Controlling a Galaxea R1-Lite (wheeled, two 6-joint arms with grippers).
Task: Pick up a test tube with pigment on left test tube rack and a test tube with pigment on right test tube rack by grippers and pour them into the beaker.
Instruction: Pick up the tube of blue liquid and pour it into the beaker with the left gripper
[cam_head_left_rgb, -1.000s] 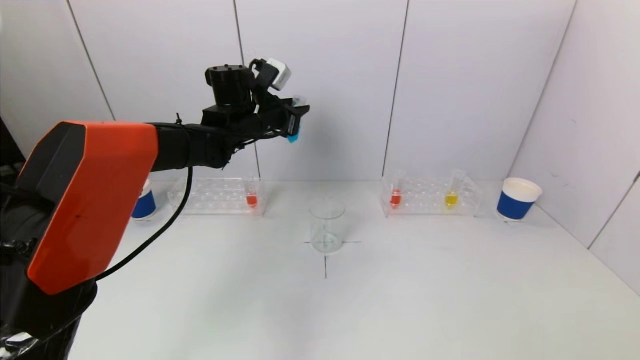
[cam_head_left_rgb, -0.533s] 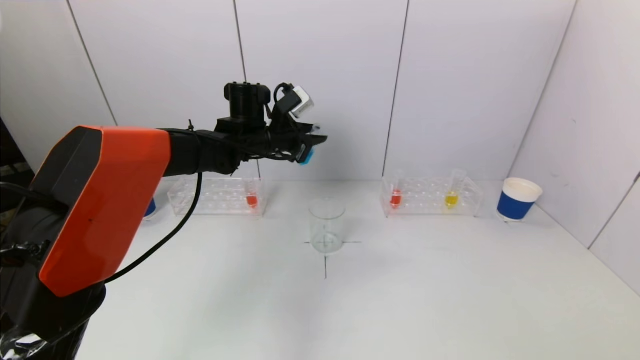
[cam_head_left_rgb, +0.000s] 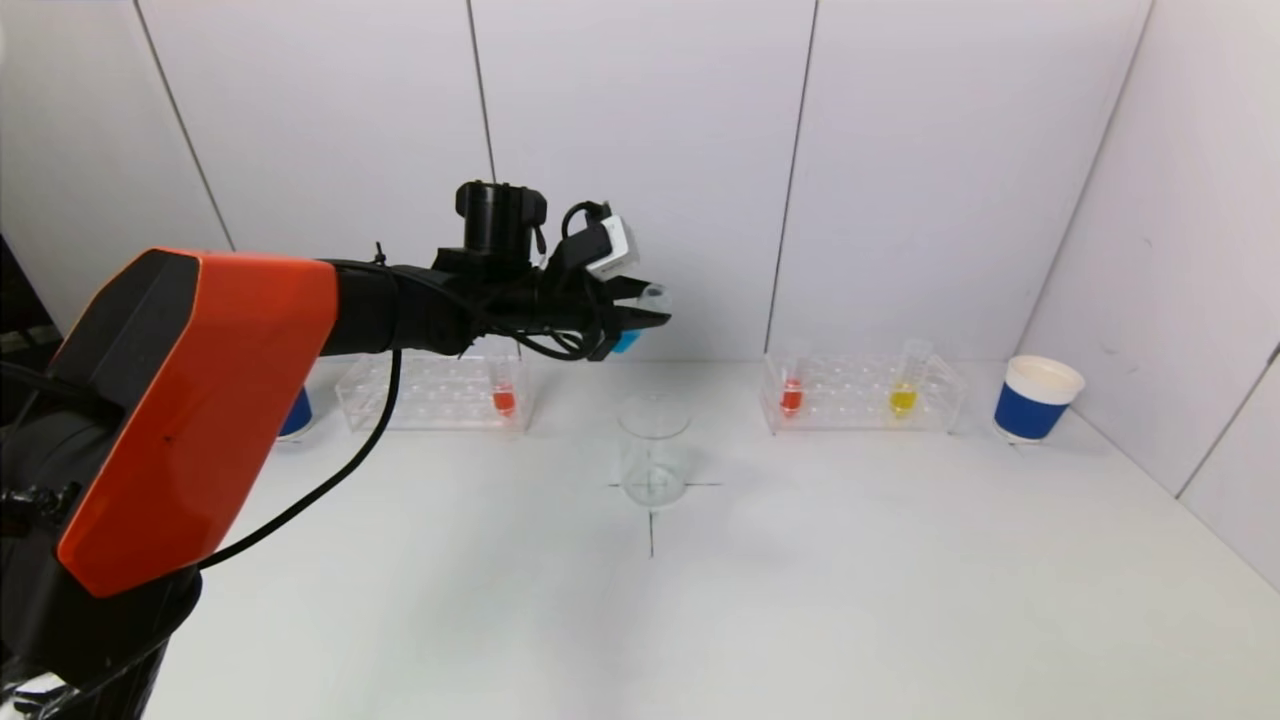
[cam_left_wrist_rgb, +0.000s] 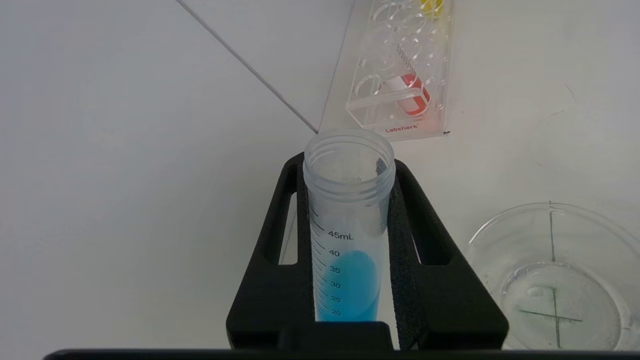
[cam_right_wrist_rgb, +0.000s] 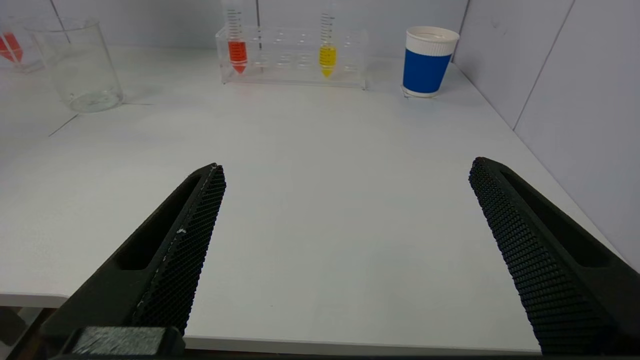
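1. Test tube of clear plastic with blue pigment is clamped between the two black fingers of the left gripper, which are closed on its sides; the blue liquid sits in the lower part of the tube and the threaded mouth is open, without a cap.
2. In the head view the left gripper hangs in the air above the table, and the tube is tilted, with its mouth toward the robot's right and its blue end toward the left.
3. The relation that matters: the clear glass beaker stands on the black cross mark below the gripper and slightly to the robot's right. In my judgement the mouth of the tube is not yet over the rim, so the tube must come a little lower and tip further for pouring.
4. The left arm, with its orange cover, reaches forward nearly level over the table, its wrist rolled to the side.
5. Farther out, the clear left rack holds one tube with red pigment; the clear right rack holds a red tube and a yellow tube.
6. The right gripper is held in the air near the table's front edge with its fingers wide apart and nothing between them, well apart from the right rack.
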